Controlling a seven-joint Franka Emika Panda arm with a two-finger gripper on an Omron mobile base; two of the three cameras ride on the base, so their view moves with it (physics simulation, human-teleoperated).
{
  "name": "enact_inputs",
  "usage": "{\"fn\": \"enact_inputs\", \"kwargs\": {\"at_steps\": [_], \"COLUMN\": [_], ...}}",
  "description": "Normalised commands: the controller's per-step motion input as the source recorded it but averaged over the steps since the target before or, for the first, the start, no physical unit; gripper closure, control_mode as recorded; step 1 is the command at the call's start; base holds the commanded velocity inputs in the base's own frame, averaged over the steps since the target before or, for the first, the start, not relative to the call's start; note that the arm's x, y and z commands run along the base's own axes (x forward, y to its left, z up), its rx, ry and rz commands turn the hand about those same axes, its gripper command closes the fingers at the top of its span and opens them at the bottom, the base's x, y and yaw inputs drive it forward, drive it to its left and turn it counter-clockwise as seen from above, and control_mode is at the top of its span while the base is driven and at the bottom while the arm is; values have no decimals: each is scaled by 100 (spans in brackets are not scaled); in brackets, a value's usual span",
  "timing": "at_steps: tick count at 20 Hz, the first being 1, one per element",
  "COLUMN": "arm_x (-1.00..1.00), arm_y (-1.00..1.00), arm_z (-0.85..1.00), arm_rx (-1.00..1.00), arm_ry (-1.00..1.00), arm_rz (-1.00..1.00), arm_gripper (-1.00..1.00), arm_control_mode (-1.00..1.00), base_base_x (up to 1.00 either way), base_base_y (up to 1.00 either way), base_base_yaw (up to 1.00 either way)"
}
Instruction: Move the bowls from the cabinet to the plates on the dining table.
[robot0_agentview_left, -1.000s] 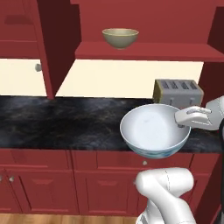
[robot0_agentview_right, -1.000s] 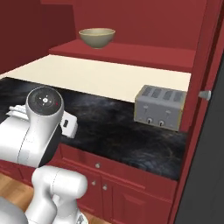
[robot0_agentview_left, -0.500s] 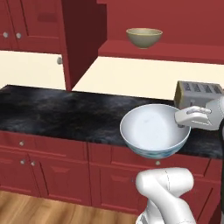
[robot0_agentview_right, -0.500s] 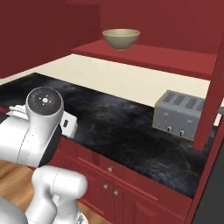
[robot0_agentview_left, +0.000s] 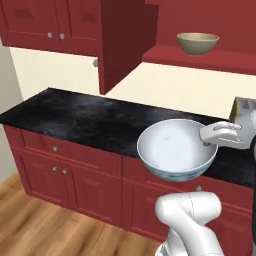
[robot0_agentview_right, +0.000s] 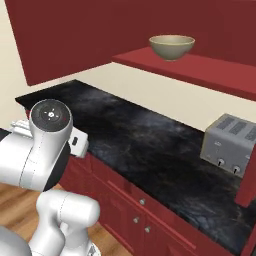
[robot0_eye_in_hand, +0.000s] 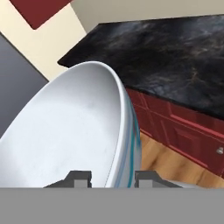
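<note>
The gripper (robot0_eye_in_hand: 111, 177) grips the rim of the empty white round bowl with blue-teal outside (robot0_agentview_left: 176, 150); an empty olive-tan bowl (robot0_agentview_left: 197, 43) stands on the red cabinet shelf (robot0_agentview_left: 200, 59).

White bowl (robot0_agentview_left: 177, 149), teal-blue pattern outside. Olive-tan bowl (robot0_agentview_left: 198, 43) upper right. Dark red cabinet (robot0_agentview_left: 75, 25). Black marbled counter (robot0_agentview_left: 75, 117). Silver-grey toaster (robot0_agentview_right: 230, 144).

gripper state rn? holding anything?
Gripper: closed on the rim of the white bowl, one finger inside, one outside; bowl held in the air in front of the counter.
</note>
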Motion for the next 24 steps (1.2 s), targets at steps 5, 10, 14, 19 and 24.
{"fn": "enact_inputs", "kwargs": {"at_steps": [5, 10, 14, 19, 24], "arm_x": [0, 0, 0, 0, 0], "arm_y": [0, 0, 0, 0, 0], "arm_z": [0, 0, 0, 0, 0], "arm_rx": [0, 0, 0, 0, 0], "arm_ry": [0, 0, 0, 0, 0], "arm_rz": [0, 0, 0, 0, 0], "arm_gripper": [100, 100, 100, 100, 100], "arm_control_mode": [100, 100, 100, 100, 100], "base_base_x": [0, 0, 0, 0, 0], "base_base_y": [0, 0, 0, 0, -1], "base_base_yaw": [40, 42, 42, 43, 43]}}
